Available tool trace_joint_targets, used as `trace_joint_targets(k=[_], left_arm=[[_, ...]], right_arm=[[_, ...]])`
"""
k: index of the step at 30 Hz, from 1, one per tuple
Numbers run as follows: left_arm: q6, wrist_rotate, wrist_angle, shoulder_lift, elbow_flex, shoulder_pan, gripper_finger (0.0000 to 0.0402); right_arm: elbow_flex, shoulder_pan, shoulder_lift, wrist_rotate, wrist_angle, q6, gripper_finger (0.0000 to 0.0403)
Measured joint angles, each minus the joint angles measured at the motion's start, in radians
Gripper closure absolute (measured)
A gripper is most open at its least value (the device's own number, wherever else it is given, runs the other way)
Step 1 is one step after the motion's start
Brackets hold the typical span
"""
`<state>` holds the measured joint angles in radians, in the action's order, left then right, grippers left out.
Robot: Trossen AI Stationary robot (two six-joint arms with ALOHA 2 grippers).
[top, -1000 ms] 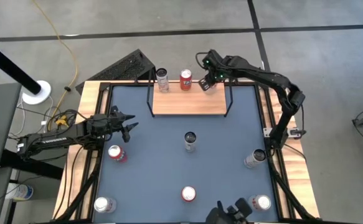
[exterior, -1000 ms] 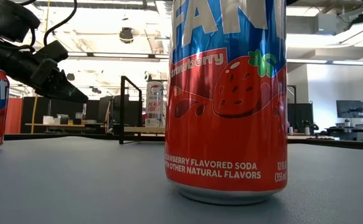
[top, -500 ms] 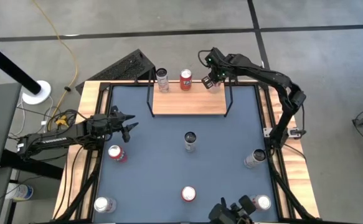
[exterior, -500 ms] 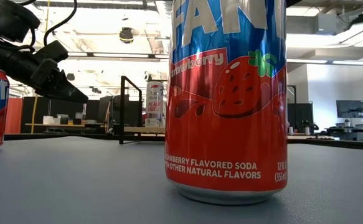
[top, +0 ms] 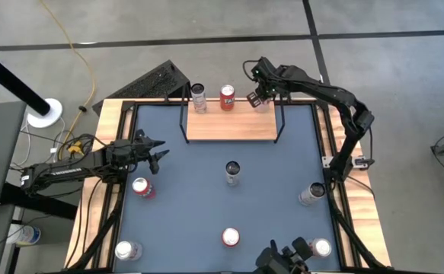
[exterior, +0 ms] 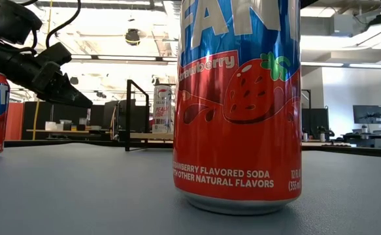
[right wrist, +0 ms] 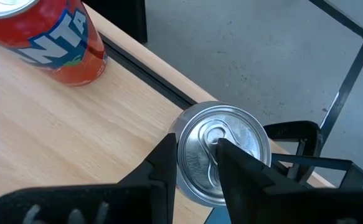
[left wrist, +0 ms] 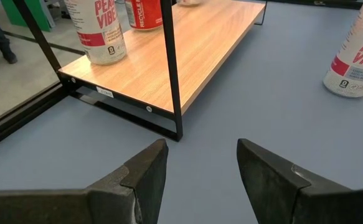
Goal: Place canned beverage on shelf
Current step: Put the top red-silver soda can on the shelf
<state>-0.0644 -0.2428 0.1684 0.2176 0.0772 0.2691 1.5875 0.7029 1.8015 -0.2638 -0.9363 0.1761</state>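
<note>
The shelf (top: pixel 229 125) is a light-wood board on a black wire frame at the table's far side. Three cans stand on it: a silver one (top: pixel 199 97), a red one (top: pixel 227 97) and a silver can (top: pixel 261 105) at its far right corner. My right gripper (top: pixel 258 94) hangs just above that can's top (right wrist: pixel 221 152), its fingers a narrow gap apart (right wrist: pixel 197 165). My left gripper (top: pixel 157 152) waits open near the table's left edge, pointing at the shelf (left wrist: pixel 187 56), with nothing between its fingers (left wrist: pixel 200 168). My right gripper comes at the silver can's top from above, slanting down. One fingertip (right wrist: pixel 165 162) lies over the rim and the other (right wrist: pixel 234 165) over the lid. I cannot tell whether they touch it. The can stands upright on the shelf board.
Several more cans stand on the blue table: a dark-topped one mid-table (top: pixel 232 173), red ones (top: pixel 142 187) (top: pixel 230 237), silver ones (top: pixel 311 194) (top: pixel 126 250) (top: pixel 321 247). A red can fills the low view (exterior: pixel 239 104). The shelf's black frame posts (left wrist: pixel 172 68) rise at its corners.
My right gripper has shifted a little toward the table's right edge above the shelf's far right corner. The silver can beneath it still stands where it stood.
</note>
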Motion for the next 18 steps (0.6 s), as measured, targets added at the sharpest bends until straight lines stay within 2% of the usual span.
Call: trace_joint_targets(k=[18], left_arm=[[0.000, 0.000, 0.000, 0.000, 0.000, 0.000, 0.0217]], right_arm=[[0.000, -0.017, 0.001, 0.014, 0.012, -0.020, 0.0289]])
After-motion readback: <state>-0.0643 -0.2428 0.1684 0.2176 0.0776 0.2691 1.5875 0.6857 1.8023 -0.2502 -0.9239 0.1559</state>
